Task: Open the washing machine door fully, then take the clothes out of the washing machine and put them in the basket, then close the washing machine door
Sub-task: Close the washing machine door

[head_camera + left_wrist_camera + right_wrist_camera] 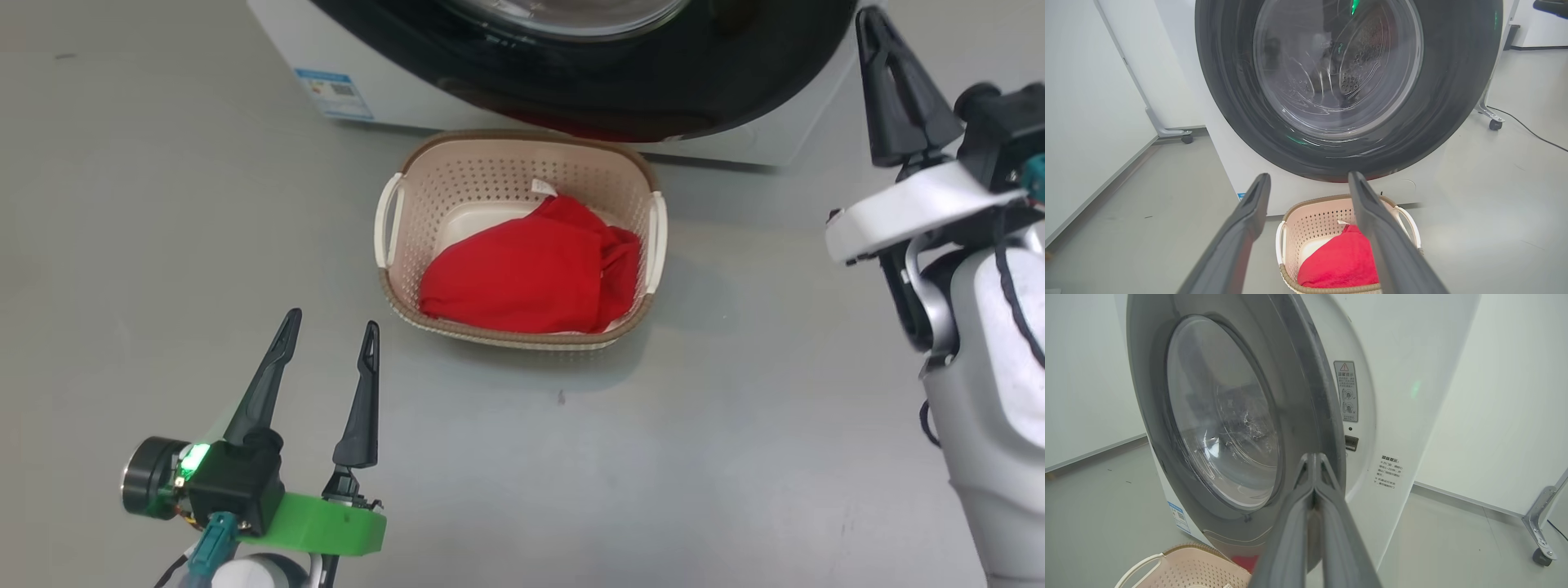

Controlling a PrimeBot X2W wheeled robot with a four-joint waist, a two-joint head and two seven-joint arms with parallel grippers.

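The right gripper (pixel 871 20), at the upper right of the head view, has its two fingers pressed together with nothing between them. In its wrist view the tips sit at the outer rim of the door (pixel 1306 375), though I cannot tell whether they truly touch it. The left gripper (pixel 333 320), at the lower left, is spread wide and empty, over bare floor (pixel 735 449) and apart from the basket (pixel 490 175).

The clothes (pixel 531 278) lie in the basket, which stands at centre frame just in front of the machine (pixel 392 82). Unloading looks done, so closing the door is the step in hand. The door seems nearly shut but not latched: the latch slot (pixel 1351 443) on the white front shows beside its rim.

The next move likely calls for a firm push with the closed fingers at that rim, straight toward the machine, until the latch catches.
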